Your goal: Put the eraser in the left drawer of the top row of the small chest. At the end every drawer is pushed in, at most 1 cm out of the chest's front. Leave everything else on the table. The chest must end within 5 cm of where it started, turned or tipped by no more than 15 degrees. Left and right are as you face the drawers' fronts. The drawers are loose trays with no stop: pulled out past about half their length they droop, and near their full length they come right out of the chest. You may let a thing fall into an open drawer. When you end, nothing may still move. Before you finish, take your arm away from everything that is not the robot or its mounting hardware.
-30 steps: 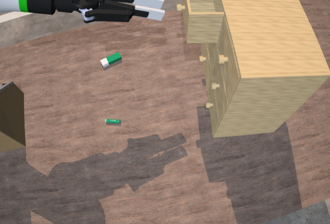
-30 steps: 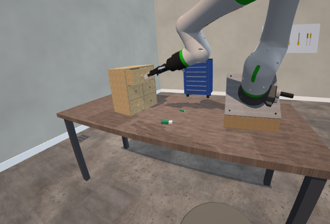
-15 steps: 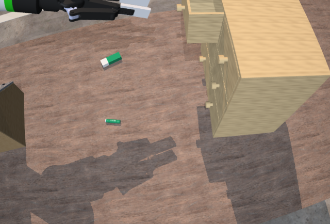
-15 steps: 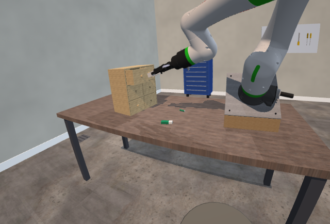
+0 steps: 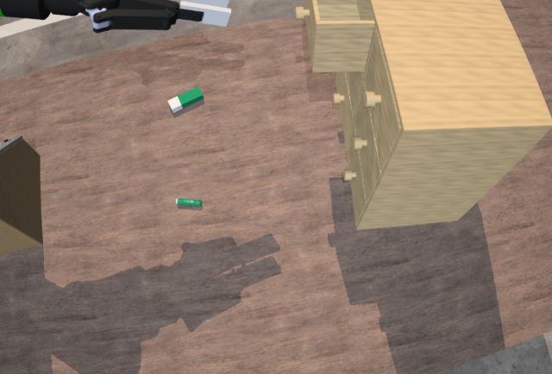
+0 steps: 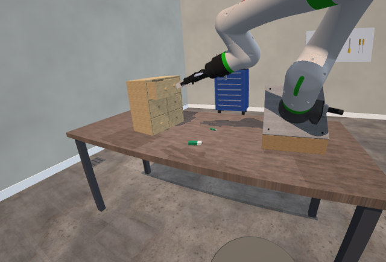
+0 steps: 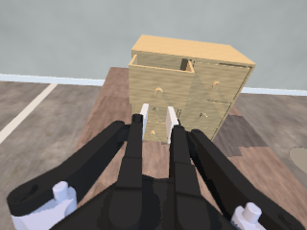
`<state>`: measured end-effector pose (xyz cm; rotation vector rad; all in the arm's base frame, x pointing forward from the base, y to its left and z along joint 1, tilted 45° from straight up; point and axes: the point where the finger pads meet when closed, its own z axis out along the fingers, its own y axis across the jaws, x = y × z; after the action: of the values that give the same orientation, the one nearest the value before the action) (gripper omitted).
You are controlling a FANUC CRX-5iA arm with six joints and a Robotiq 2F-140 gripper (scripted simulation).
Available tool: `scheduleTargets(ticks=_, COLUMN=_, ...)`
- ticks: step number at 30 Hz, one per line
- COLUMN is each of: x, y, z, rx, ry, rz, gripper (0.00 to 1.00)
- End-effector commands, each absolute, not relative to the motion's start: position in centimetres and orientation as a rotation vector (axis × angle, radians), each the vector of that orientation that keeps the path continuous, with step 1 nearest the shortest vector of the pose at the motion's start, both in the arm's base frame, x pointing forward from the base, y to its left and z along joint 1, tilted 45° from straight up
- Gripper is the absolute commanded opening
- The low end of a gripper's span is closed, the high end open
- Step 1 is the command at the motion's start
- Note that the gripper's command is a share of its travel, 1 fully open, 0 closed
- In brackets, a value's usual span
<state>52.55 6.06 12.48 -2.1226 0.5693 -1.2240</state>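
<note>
Small chest [image 5: 450, 45] at one end of table [image 6: 236, 159], arm's pedestal [image 6: 292, 146] at other end. Top-left drawer [image 5: 341, 45] sticks out of chest front, other drawers pushed in. Eraser [image 5: 185, 100] on table between chest and pedestal, battery [image 5: 189, 202] near it, well apart. Gripper [image 5: 214, 7] up in air facing drawer, not touching. Tool cabinet [image 6: 232, 90] on floor behind table.

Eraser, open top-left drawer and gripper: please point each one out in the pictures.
eraser [image 5: 185, 99], top view, on its green sleeve
open top-left drawer [image 5: 343, 46], top view, on its front panel
gripper [image 5: 219, 5], top view, midway between its fingertips
</note>
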Motion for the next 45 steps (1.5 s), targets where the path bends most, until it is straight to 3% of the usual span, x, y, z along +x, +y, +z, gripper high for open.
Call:
scheduleTargets(ticks=1, x=52.5, y=6.0, z=12.5, rx=-2.126, ry=0.567, rz=-1.217, gripper=0.20)
scheduleTargets(ticks=23, x=51.4, y=5.1, z=13.6, rx=-2.196, ry=0.498, rz=-1.042, gripper=0.20)
scheduleTargets(ticks=45, x=46.9, y=1.0, z=18.2, rx=-2.364, ry=0.198, rz=-0.282, gripper=0.20)
